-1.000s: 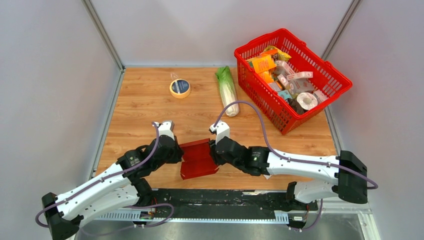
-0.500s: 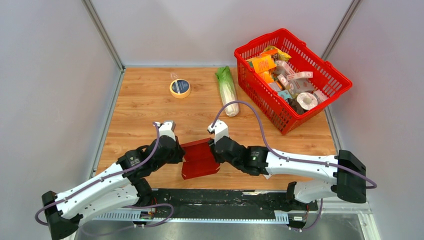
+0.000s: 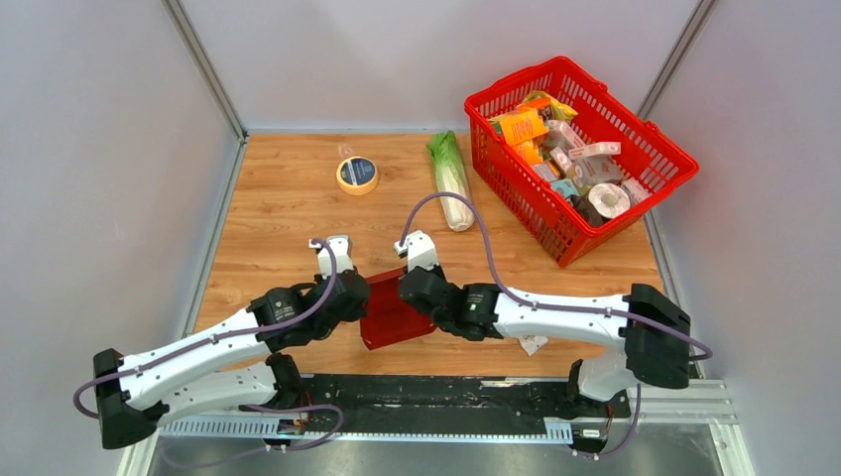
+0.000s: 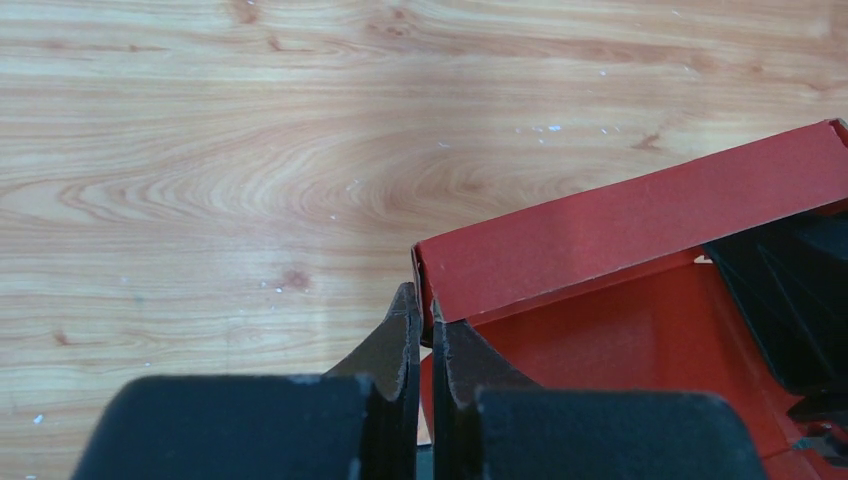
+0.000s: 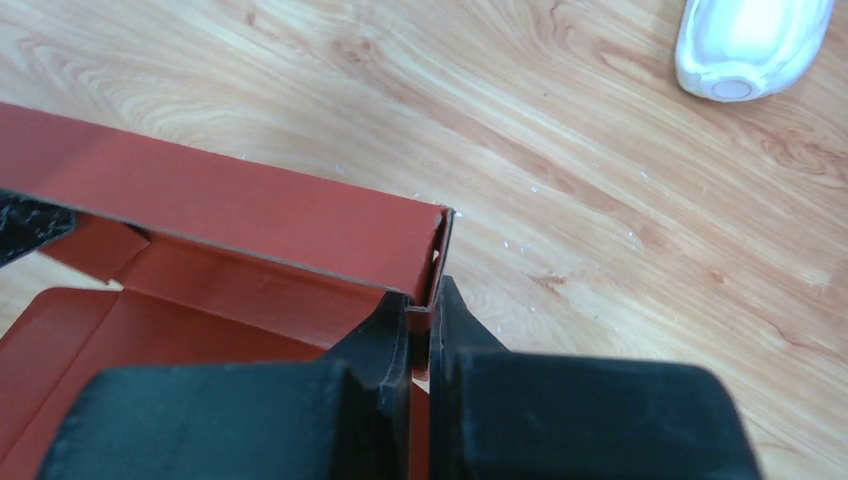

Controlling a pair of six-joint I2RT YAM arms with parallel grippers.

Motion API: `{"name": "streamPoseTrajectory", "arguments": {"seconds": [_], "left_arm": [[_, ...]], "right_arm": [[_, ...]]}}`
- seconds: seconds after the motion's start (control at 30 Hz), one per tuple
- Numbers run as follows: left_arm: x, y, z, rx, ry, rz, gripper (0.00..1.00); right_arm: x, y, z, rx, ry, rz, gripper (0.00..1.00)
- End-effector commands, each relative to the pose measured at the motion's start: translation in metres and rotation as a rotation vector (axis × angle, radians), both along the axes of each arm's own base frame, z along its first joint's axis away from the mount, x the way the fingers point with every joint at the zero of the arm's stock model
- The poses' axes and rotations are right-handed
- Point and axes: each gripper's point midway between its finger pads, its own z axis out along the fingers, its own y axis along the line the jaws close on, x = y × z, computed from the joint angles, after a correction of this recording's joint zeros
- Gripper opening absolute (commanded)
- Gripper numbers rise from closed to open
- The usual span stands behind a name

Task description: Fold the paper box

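The paper box (image 3: 390, 315) is a dark-red cardboard piece, half folded, held up above the table near its front edge between my two grippers. My left gripper (image 3: 359, 297) is shut on its left side wall; in the left wrist view the fingers (image 4: 428, 322) pinch the thin wall at the box corner (image 4: 620, 235). My right gripper (image 3: 415, 297) is shut on the right side wall; in the right wrist view its fingers (image 5: 420, 312) clamp the wall's edge, with the raised far wall (image 5: 230, 215) ahead. The box floor shows red inside.
A red plastic mesh basket (image 3: 662, 149) full of packaged goods stands at the back right. A cabbage (image 3: 449, 181) lies at the back middle; its white end shows in the right wrist view (image 5: 745, 45). A yellow tape roll (image 3: 357, 176) lies at the back left.
My right gripper and the box have shifted slightly away from the arm bases. The box now looks narrower, with its side walls raised more. My left grip is unchanged; my right gripper has closed on the wall.
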Motion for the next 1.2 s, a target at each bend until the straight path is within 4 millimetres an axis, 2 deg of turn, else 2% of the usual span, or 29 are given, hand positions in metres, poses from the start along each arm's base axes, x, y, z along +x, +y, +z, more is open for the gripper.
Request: {"name": "streamPoseTrajectory", "arguments": {"seconds": [0.0,0.03,0.1,0.17,0.2,0.27,0.3,0.37,0.4,0.47,0.5,0.57,0.6,0.77,0.9,1.1,1.17], "left_arm": [[0.005,-0.004,0.018,-0.05,-0.014,0.08,0.0],[0.006,-0.006,0.017,-0.046,-0.01,0.084,0.0],[0.008,-0.009,0.02,-0.049,-0.015,0.091,0.0],[0.01,-0.01,0.019,-0.036,-0.011,0.096,0.0],[0.011,-0.01,0.02,-0.031,-0.016,0.101,0.0],[0.012,-0.007,0.016,-0.009,-0.015,0.111,0.0],[0.013,-0.004,0.015,0.002,-0.022,0.123,0.0],[0.014,0.0,0.01,0.025,-0.024,0.133,0.0],[0.015,0.001,0.009,0.033,-0.025,0.136,0.0],[0.015,0.002,0.006,0.052,-0.023,0.138,0.0],[0.015,0.002,0.006,0.056,-0.02,0.137,0.0],[0.015,0.002,0.005,0.067,-0.016,0.135,0.0],[0.015,0.002,0.005,0.068,-0.015,0.135,0.0],[0.014,0.001,0.006,0.076,-0.011,0.128,0.0],[0.015,-0.001,0.008,0.066,-0.012,0.126,0.0],[0.014,-0.002,0.008,0.055,-0.01,0.121,0.0],[0.013,-0.002,0.008,0.055,-0.008,0.118,0.0]], "right_arm": [[0.028,-0.003,0.011,-0.012,-0.116,-0.194,0.0],[0.03,-0.005,0.002,-0.039,-0.12,-0.22,0.0],[0.032,-0.007,-0.002,-0.03,-0.125,-0.253,0.0],[0.031,0.003,-0.002,0.002,-0.089,-0.199,0.0],[0.029,0.004,0.004,0.021,-0.078,-0.16,0.01],[0.025,0.007,0.004,0.073,0.003,-0.088,0.18],[0.022,0.006,0.017,0.107,0.01,-0.049,0.41],[0.011,0.002,0.013,0.122,0.061,0.028,0.49],[0.007,0.0,0.023,0.134,0.052,0.07,0.52],[-0.007,-0.002,0.019,0.136,0.086,0.142,0.55],[-0.011,-0.003,0.026,0.155,0.084,0.166,0.57],[-0.017,-0.007,0.024,0.156,0.091,0.191,0.57],[-0.017,-0.008,0.031,0.181,0.075,0.197,0.57],[-0.018,-0.004,0.043,0.207,0.047,0.232,0.51],[-0.019,0.005,0.035,0.199,0.065,0.251,0.42],[-0.006,0.009,0.029,0.187,0.036,0.206,0.32],[-0.002,0.008,0.024,0.165,0.032,0.191,0.36]]}}
